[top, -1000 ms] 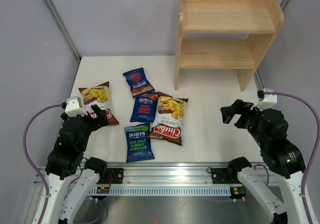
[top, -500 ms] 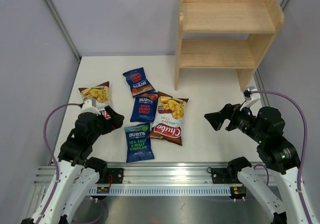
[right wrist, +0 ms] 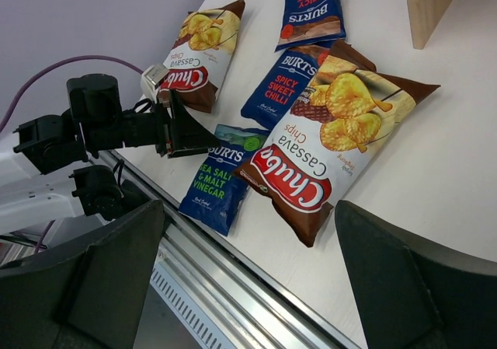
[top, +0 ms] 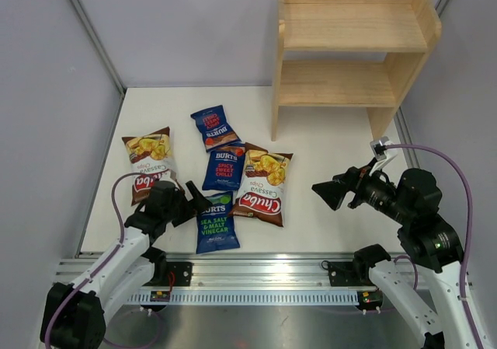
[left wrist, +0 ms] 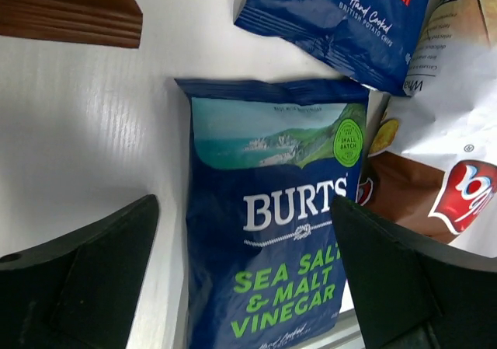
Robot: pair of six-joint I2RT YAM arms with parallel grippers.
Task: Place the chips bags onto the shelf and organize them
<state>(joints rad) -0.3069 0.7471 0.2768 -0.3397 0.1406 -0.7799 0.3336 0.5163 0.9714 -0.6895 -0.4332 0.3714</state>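
**Counter** (top: pixel 334 170): white, carries every bag. **Shelf** (top: pixel 349 26): stands beyond and to the right of the central Chuba bag (top: pixel 262 184); no bag on either tier. Second Chuba bag (top: pixel 149 162): well to its left. Three BURTS bags: sea-salt bag (top: pixel 214 223) touching its near-left corner, chilli bag (top: pixel 224 167) against its left edge, third bag (top: pixel 214 127) farther beyond. Left hand (left wrist: pixel 245 232): fingers spread, straddling the sea-salt bag's top end. Right hand (top: pixel 320 196): spread, empty, right of the central bag. Bags are probably light, puffy, slippery and crushable, so pinch the flat crimped seam gently.
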